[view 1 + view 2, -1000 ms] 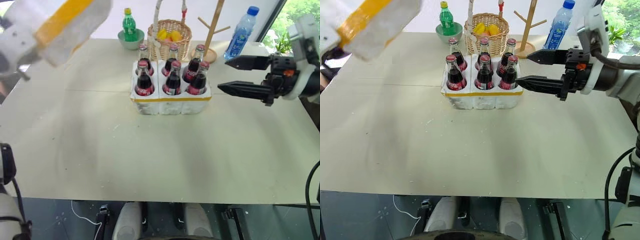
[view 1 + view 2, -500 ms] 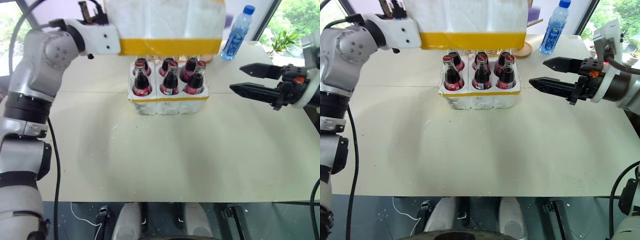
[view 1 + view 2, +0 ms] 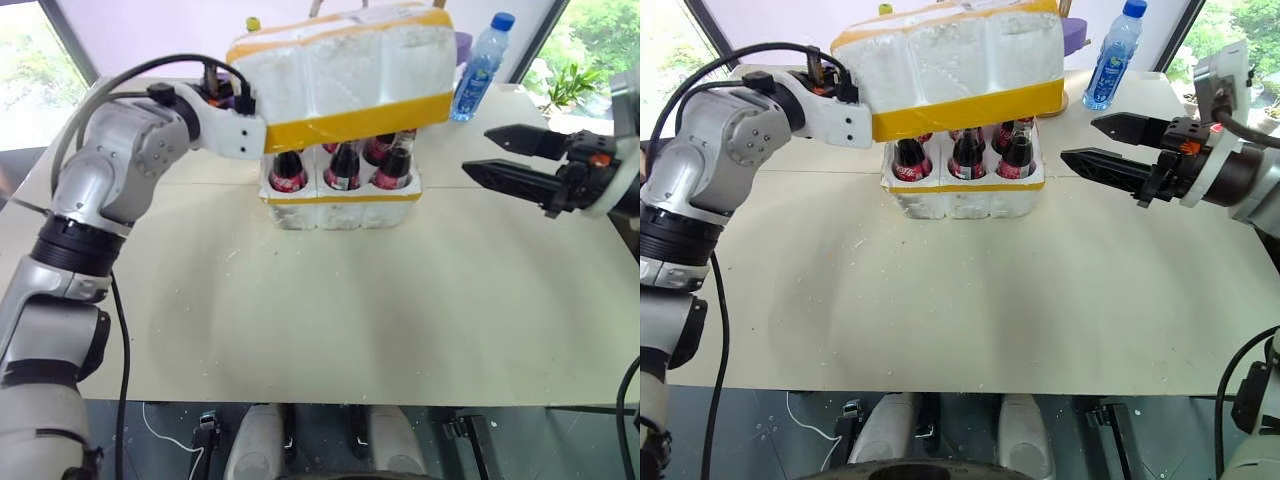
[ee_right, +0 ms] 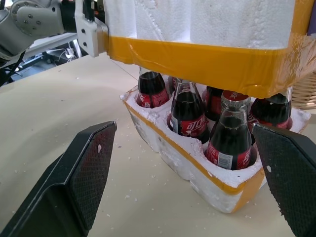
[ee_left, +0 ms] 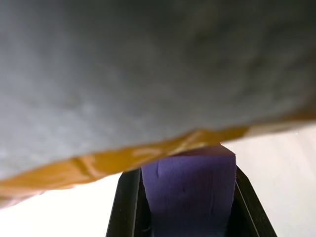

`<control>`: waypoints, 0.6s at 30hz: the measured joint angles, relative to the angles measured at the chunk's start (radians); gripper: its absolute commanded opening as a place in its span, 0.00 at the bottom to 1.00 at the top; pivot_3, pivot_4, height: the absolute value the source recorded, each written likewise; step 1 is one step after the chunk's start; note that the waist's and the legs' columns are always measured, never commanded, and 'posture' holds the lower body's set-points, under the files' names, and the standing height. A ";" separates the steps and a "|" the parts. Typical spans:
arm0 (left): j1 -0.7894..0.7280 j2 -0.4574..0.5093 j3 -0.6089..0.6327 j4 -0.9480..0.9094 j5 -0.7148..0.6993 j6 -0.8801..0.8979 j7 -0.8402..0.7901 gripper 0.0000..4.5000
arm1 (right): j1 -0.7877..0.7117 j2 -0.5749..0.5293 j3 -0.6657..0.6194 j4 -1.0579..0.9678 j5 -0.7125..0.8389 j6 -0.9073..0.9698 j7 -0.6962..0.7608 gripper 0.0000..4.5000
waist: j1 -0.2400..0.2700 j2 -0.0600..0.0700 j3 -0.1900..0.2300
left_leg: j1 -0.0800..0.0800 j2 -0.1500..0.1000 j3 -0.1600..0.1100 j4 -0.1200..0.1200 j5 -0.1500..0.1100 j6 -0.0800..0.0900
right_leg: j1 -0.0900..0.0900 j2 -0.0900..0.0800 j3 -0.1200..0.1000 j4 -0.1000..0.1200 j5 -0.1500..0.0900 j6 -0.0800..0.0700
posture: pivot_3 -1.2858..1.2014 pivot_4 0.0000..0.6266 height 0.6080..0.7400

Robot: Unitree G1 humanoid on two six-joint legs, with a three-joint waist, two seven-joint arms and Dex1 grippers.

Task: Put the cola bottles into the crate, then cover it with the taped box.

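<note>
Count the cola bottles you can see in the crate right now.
6 cola bottles, all standing in the crate in two rows of three. The taped box hangs low over them, hiding their caps and most of the back row.

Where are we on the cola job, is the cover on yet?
Done: the cola bottles stand in the crate. In hand: the left gripper holds the taped box tilted over the bottle tops, not seated. The right gripper waits open beside the crate. Left: lower and square the box onto the crate.
</note>
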 measured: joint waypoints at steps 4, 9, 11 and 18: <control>0.010 0.000 0.000 0.017 0.010 -0.015 0.026 0.29 | -0.001 0.010 0.005 0.005 0.000 -0.013 0.000 1.00 | 0.000 0.000 0.000 | 0.000 0.000 0.000 0.000 0.000 0.000 | 0.000 0.000 0.000 0.000 0.000 0.000 | 0.52 0.24 1.00; 0.047 -0.035 -0.006 0.048 0.020 -0.028 0.046 0.84 | -0.001 0.014 0.015 0.021 -0.002 -0.022 0.000 1.00 | 0.001 0.000 0.000 | 0.000 0.000 0.000 0.000 0.000 0.000 | 0.000 0.000 0.000 0.000 0.000 0.000 | 0.52 0.24 1.00; 0.045 -0.046 -0.006 0.055 0.020 -0.028 0.060 0.99 | -0.001 0.014 0.017 0.021 -0.002 -0.026 0.000 1.00 | 0.001 0.000 0.000 | 0.000 0.000 0.000 0.000 0.000 0.000 | 0.000 0.000 0.000 0.000 0.000 0.000 | 0.52 0.24 1.00; 0.025 -0.054 -0.006 0.063 0.027 -0.074 0.090 0.99 | -0.001 0.014 0.022 0.030 -0.003 -0.036 0.000 1.00 | 0.000 0.000 0.000 | 0.000 0.000 0.000 0.000 0.000 0.000 | 0.000 0.000 0.000 0.000 0.000 0.000 | 0.52 0.24 1.00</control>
